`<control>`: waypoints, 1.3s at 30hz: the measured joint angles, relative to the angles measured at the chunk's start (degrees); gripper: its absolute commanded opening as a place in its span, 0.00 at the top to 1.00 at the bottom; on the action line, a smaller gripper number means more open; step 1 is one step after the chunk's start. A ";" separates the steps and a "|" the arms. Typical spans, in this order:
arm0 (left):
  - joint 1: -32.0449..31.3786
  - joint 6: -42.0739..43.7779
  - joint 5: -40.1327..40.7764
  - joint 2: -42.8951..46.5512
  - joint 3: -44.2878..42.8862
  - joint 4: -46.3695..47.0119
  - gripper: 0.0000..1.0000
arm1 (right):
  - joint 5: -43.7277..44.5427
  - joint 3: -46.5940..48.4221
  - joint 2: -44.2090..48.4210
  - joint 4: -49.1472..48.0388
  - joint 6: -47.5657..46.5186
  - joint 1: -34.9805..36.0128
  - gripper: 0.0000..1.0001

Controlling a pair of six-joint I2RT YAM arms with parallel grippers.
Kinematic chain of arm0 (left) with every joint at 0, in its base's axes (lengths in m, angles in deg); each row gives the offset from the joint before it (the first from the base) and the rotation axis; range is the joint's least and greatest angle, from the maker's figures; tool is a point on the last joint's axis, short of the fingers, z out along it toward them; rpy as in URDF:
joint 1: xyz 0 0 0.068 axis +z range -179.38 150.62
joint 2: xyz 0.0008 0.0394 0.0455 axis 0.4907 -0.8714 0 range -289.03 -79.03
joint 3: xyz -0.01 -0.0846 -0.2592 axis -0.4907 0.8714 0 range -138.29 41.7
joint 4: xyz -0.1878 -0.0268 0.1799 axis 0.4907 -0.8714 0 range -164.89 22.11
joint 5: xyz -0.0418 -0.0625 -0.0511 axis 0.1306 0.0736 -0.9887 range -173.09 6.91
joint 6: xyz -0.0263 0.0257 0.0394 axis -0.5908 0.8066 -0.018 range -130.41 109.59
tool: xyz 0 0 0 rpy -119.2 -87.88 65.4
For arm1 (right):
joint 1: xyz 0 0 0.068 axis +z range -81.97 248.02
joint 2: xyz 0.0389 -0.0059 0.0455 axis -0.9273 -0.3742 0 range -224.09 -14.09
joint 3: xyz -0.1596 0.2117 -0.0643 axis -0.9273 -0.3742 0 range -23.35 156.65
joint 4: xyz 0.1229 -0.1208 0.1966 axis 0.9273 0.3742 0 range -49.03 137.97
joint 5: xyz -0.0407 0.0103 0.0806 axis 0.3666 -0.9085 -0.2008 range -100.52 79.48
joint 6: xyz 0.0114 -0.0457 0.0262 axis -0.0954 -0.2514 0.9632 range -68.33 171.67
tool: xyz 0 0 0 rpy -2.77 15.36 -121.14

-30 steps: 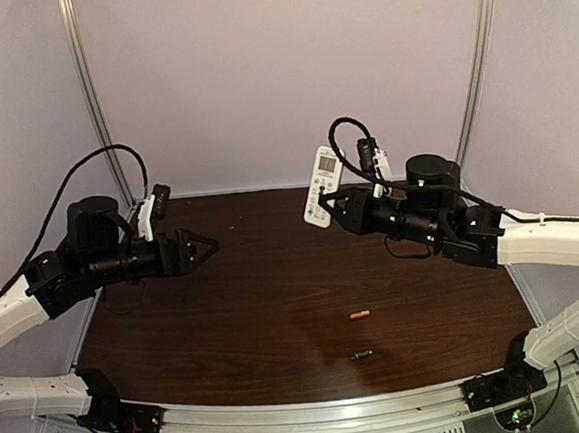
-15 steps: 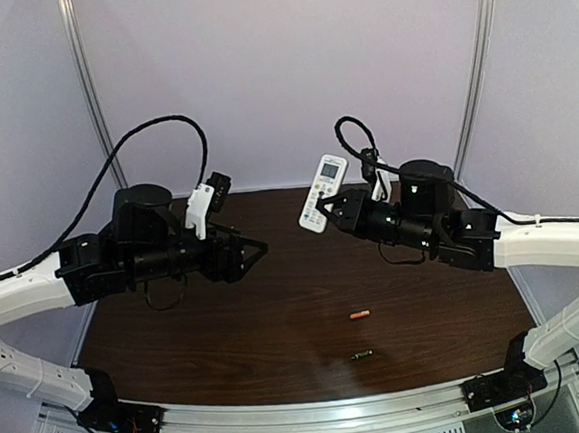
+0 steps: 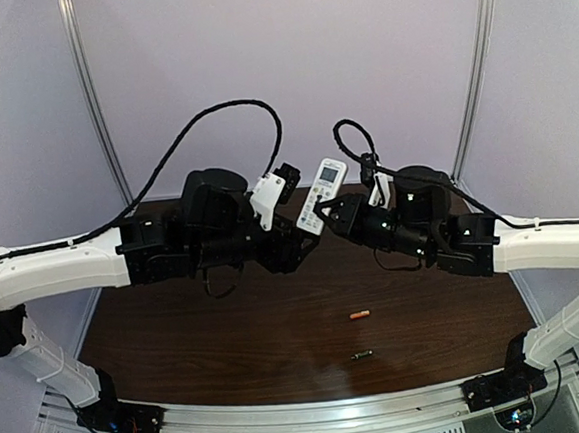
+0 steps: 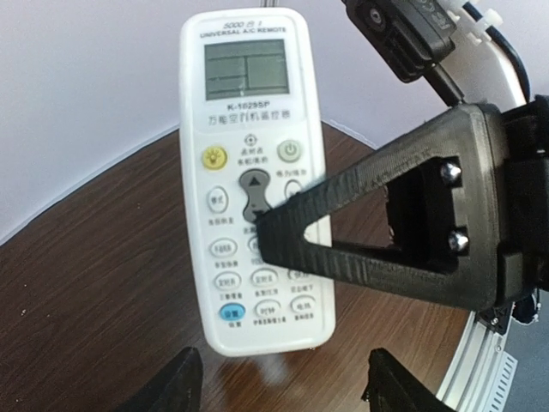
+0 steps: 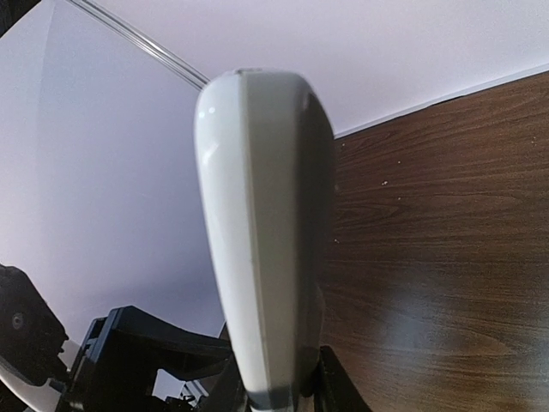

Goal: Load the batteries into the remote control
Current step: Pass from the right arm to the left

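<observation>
The white remote control [image 3: 323, 192] hangs in the air above the back of the table, display end up. My right gripper [image 3: 320, 216] is shut on its lower part. In the left wrist view the remote control [image 4: 249, 146] faces the camera, with a black finger [image 4: 377, 236] of the right gripper across its buttons. My left gripper [image 4: 283, 396] is open, its tips wide apart just below the remote's bottom end, not touching it. The right wrist view shows the remote control [image 5: 262, 223] edge-on. The orange battery [image 3: 358, 314] and the dark battery [image 3: 361, 354] lie on the table [image 3: 178, 326].
Both arms meet over the back middle of the brown table. A black cable [image 3: 221, 116] loops above the left arm. A metal rail [image 3: 316, 425] runs along the near edge. Pale walls close the back and the sides.
My left arm has swung from the far left across to the remote's bottom end. My right gripper has tilted the remote but kept it in about the same place. The batteries have not moved.
</observation>
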 measured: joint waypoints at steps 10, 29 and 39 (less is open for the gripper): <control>0.00 0.66 2.82 -4.79 -3.67 -1.51 0.41 | 0.50 0.57 -0.50 0.04 0.59 1.70 0.96; 0.15 1.03 2.51 -7.37 -7.13 -5.66 0.78 | 1.46 1.09 -0.33 0.63 -1.20 2.43 0.06; 10.80 1.51 -27.41 4.07 -3.19 -14.10 0.81 | -0.22 -1.33 16.41 2.19 -26.51 1.20 0.09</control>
